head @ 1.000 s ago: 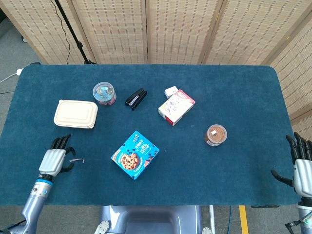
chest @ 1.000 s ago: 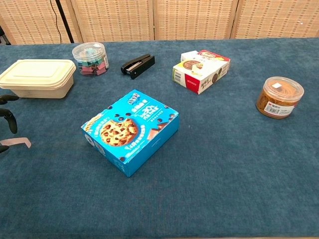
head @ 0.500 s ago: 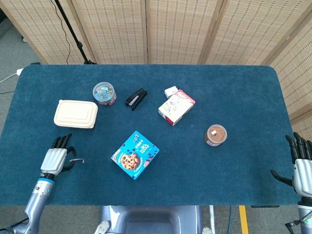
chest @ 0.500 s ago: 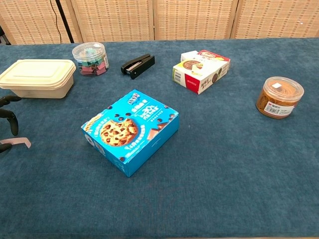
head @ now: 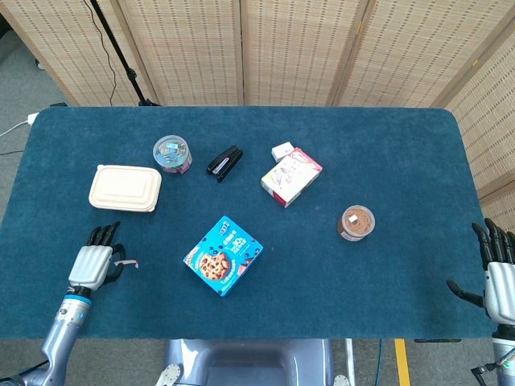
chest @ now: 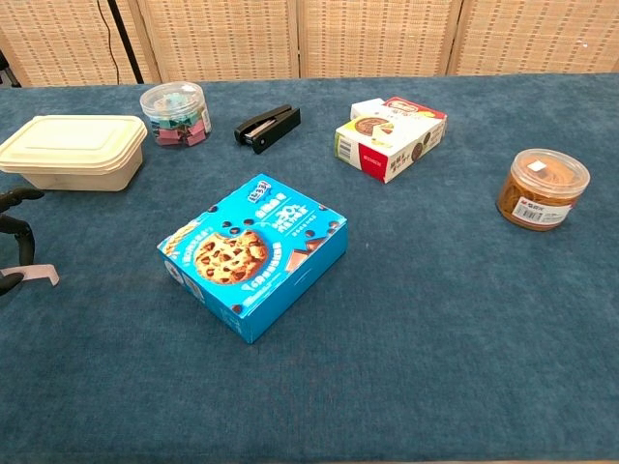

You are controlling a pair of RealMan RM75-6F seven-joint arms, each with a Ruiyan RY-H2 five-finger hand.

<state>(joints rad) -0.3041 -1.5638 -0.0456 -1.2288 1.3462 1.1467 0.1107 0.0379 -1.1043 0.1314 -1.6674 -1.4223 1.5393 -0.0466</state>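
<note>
Left hand (head: 94, 261): silver back, black fingers, sitting on dark teal felt tabletop (head: 386, 161). Cream lidded container (head: 125, 188) just ahead of it. Pale strip (head: 126, 264) showing between its fingers. To its right, bright blue cookie box (head: 224, 255) showing brown chocolate-chip print.

Each robot hand (head: 93, 261) has a silver back, black fingers; blue-grey forearms.

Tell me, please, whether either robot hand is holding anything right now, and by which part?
Yes. The left robot hand rests on the table with a small paper strip held between thumb and index finger, and the right robot hand is open at the table's edge.
</note>
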